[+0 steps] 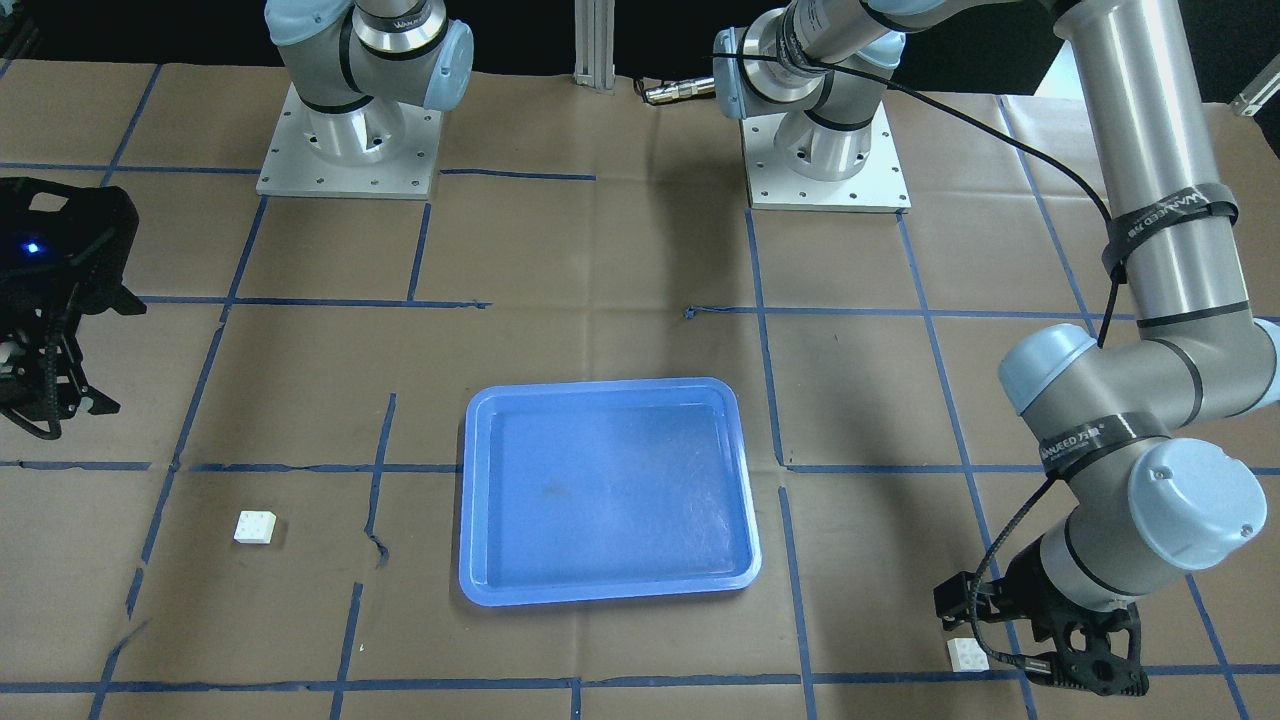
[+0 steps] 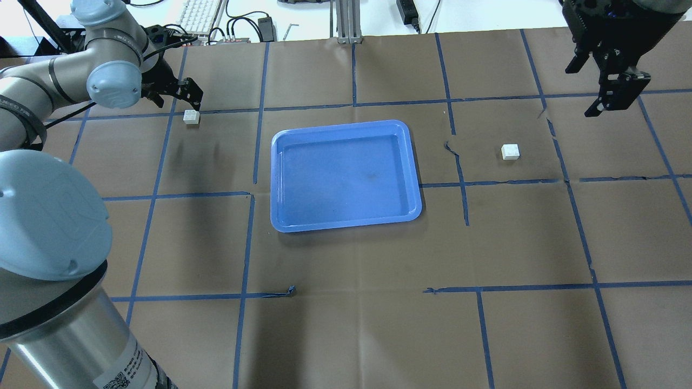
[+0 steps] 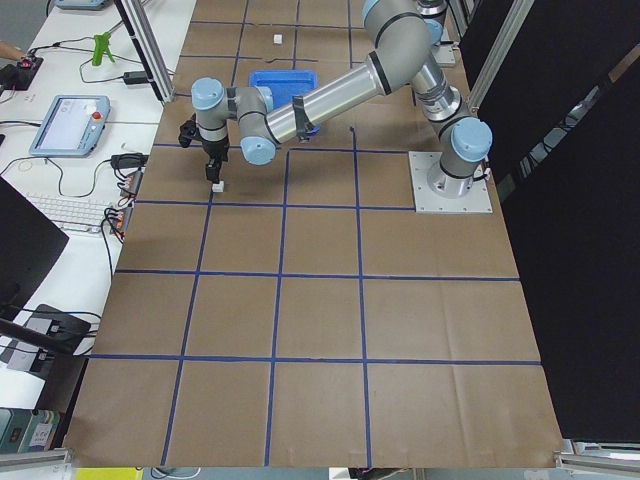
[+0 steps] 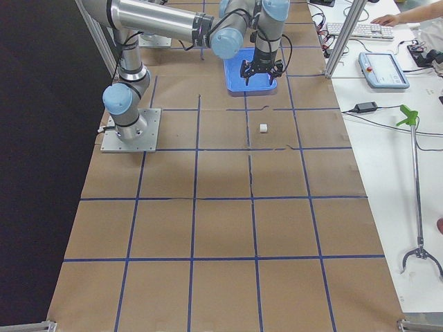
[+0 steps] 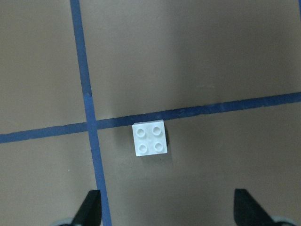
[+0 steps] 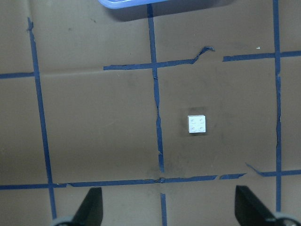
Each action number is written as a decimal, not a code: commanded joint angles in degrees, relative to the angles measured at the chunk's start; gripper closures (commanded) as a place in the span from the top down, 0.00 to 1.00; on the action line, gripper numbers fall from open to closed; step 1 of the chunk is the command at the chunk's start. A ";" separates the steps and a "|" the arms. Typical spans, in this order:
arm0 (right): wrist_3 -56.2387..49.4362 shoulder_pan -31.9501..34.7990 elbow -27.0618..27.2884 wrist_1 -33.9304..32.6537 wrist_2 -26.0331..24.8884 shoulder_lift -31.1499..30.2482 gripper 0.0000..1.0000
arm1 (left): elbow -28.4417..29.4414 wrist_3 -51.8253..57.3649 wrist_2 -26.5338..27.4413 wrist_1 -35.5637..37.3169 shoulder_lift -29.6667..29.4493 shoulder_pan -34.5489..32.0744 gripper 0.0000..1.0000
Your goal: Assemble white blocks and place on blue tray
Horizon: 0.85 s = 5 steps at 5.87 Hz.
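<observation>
One white block lies on the table at the far left, directly below my open, empty left gripper. In the left wrist view this block sits studs up by a tape cross, ahead of the gap of the open left gripper. The second white block lies right of the blue tray. My right gripper hangs open and empty, high and beyond that block; in the right wrist view the block is small and far below. The tray holds nothing.
Brown paper with a blue tape grid covers the table. Both arm bases stand on plates at the robot's side. A keyboard and cables lie beyond the table's far edge.
</observation>
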 commanded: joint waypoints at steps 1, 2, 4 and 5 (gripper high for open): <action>-5.44 -3.90 1.27 -0.24 8.58 4.16 1.00 | 2.83 -0.52 0.17 0.88 -4.52 0.05 0.98; -7.46 -6.36 3.37 -0.50 14.36 5.92 1.00 | 3.63 -1.05 0.00 0.88 -5.85 0.05 0.98; -7.92 -9.97 7.33 -7.49 22.57 11.62 1.00 | 3.02 -0.53 -0.09 2.45 -6.83 0.05 0.81; -9.92 -11.99 9.79 -10.23 26.86 14.18 1.00 | 3.02 -0.26 -0.18 2.47 -6.92 0.05 0.51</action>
